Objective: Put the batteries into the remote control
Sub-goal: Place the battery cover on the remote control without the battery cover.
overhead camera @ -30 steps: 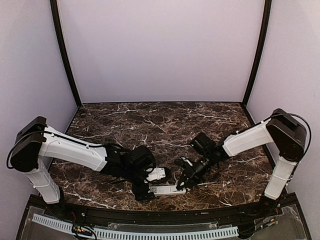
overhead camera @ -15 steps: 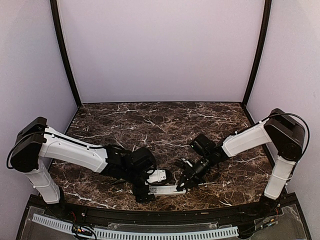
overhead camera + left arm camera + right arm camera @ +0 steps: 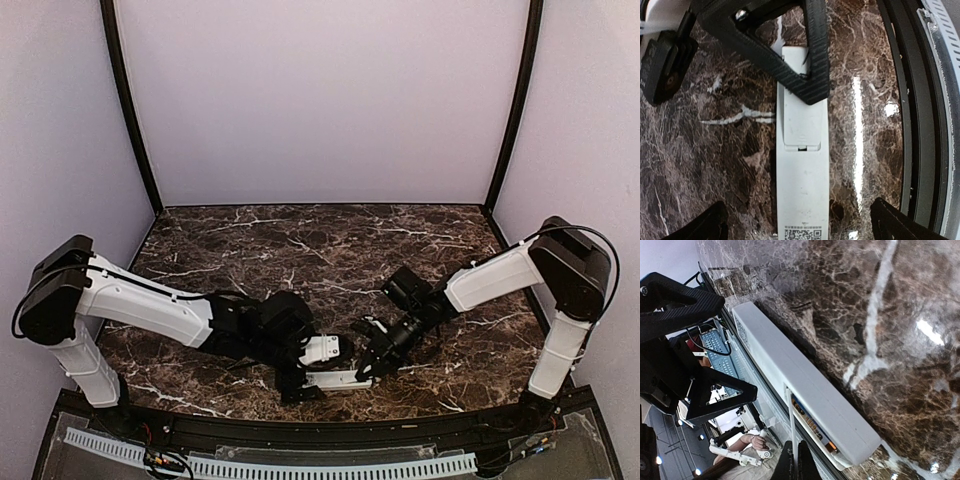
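**A:** How do the jaws stand?

**B:** The right gripper (image 3: 795, 461) is closed with the battery cover between its tips. The tips sit on, or just above, the back of the remote control (image 3: 801, 195). The left gripper (image 3: 800, 222) is wide open, with one finger on each side of the remote, and it holds nothing.

**A:** And where is the remote?

**B:** It lies face down on the table (image 3: 705, 165), near the front edge, between both arms. The batteries I cannot see clearly. Some coloured marks (image 3: 812, 429) on its long side could be them, but I cannot tell.

**A:** How to do this step well?

**B:** I think the left should first close on the long sides. Then the remote will not slide when the right pushes the cover along its length, flat and gently.

**A:** What is different from one second ago?

**B:** The left arm has come a little further along the remote. The right arm and the remote are in about the same place.
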Motion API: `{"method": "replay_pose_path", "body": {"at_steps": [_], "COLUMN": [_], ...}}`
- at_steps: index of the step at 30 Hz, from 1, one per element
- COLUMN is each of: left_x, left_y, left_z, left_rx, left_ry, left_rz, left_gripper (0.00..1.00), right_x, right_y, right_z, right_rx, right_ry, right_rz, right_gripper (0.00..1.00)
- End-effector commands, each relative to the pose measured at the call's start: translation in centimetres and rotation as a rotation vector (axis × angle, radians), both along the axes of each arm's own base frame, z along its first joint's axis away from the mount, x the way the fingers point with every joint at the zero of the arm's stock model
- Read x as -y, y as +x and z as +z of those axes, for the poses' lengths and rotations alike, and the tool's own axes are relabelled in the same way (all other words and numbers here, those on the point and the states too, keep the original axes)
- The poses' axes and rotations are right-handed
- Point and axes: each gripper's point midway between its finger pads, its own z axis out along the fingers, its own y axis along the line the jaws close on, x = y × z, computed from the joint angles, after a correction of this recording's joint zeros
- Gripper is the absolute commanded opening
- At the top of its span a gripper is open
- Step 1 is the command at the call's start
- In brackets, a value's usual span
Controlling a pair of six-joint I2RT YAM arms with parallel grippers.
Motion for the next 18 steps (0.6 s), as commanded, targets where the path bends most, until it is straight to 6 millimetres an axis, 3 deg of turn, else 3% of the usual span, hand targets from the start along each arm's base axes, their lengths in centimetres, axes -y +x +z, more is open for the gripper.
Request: {"method": "replay_pose_path", "body": {"at_steps": [1,6,18], "left_x": [2.3,3.6,5.4], "left_y": [-0.4,-0.3,-0.6], "left_z": [1.9,0.5,0.1], "left_rx": [0.053,0.083,0.062], "left_ry": [-0.151,-0.149,-0.183], "left_rz": [-0.084,-0.132,-0.178], "left_gripper": [0.99,0.99,0.99], "right_x": [1.6,1.5,1.4], "right_y": [0.2,0.3,0.2], "right_z": [-1.0,-1.2,-2.3], "right_rx": [0.006,0.01,-0.007], "right_ry": [-0.085,-0.077,-0.082], "right_rz": [-0.021,-0.015,0.011], "right_gripper": [0.0,0.0,0.0]}}
